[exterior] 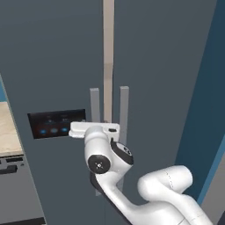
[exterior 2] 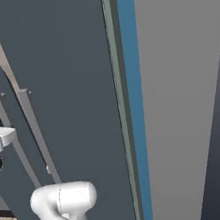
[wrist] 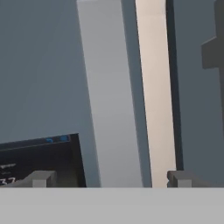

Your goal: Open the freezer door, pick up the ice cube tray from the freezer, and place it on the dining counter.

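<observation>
The robot's white arm reaches toward the freezer door (exterior: 52, 66), a tall slate-blue panel bearing a black display (exterior: 56, 124) dotted with small blue lights. The door is shut, its edge separated from the plain door (exterior: 162, 74) alongside by a narrow beige strip (exterior: 108, 48).

Two grey bar handles stand upright either side of that strip. In the left base view, the freezer door's handle (exterior: 95, 103) rises just behind the white hand, with the other door's handle (exterior: 124, 105) close to its right.

In the hand view, the gripper (wrist: 111, 179) has its fingers set wide apart, holding nothing. One dark fingertip (wrist: 40, 178) sits low in front of the display (wrist: 41, 159); the other (wrist: 181, 178) sits low in front of the neighbouring door, just past the beige strip (wrist: 155, 87). The freezer door's handle (wrist: 111, 87) runs up the picture between the two fingertips, nearer the middle than either tip. Whether the tips touch it cannot be told from this angle.

From the right base view, the two handles (exterior 2: 16, 143) lean side by side above the arm's white elbow, and a blue wall strip (exterior 2: 141, 101) borders the plain door's far edge.

At far left in the left base view, a corner of beige worktop (exterior: 9, 129) shows.
</observation>
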Motion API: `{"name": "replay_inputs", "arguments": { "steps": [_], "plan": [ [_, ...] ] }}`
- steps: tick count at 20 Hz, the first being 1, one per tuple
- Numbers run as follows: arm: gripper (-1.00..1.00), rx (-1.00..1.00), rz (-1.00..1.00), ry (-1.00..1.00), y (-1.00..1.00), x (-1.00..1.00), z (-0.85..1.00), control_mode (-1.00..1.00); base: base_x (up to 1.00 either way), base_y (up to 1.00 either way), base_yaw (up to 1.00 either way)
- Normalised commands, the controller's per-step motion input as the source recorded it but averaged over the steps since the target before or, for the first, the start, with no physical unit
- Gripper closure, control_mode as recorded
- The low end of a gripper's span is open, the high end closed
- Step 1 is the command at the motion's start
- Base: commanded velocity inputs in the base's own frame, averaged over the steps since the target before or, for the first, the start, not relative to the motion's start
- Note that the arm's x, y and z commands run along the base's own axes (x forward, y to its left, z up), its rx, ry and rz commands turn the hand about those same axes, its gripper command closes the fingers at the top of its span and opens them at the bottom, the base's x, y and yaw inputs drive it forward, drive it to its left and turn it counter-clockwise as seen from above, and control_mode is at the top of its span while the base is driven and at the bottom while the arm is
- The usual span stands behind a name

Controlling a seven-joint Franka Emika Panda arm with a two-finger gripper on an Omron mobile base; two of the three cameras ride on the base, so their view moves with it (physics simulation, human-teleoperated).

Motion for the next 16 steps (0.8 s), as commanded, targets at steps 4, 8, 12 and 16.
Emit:
{"name": "replay_inputs", "arguments": {
  "steps": [4, 8, 12, 16],
  "plan": [
    [-1.0, 0.0, 0.0, 0.0, 0.0, 0.13, 0.0, -1.0, 0.0, 0.0, 0.0],
    [-1.0, 0.0, 0.0, 0.0, -0.08, 0.15, 0.0, -1.0, 0.0, 0.0, 0.0],
    [-1.0, 0.0, 0.0, 0.0, -0.13, 0.18, 0.0, -1.0, 0.0, 0.0, 0.0],
    [-1.0, 0.0, 0.0, 0.0, -0.06, 0.18, 0.0, -1.0, 0.0, 0.0, 0.0]
  ]
}}
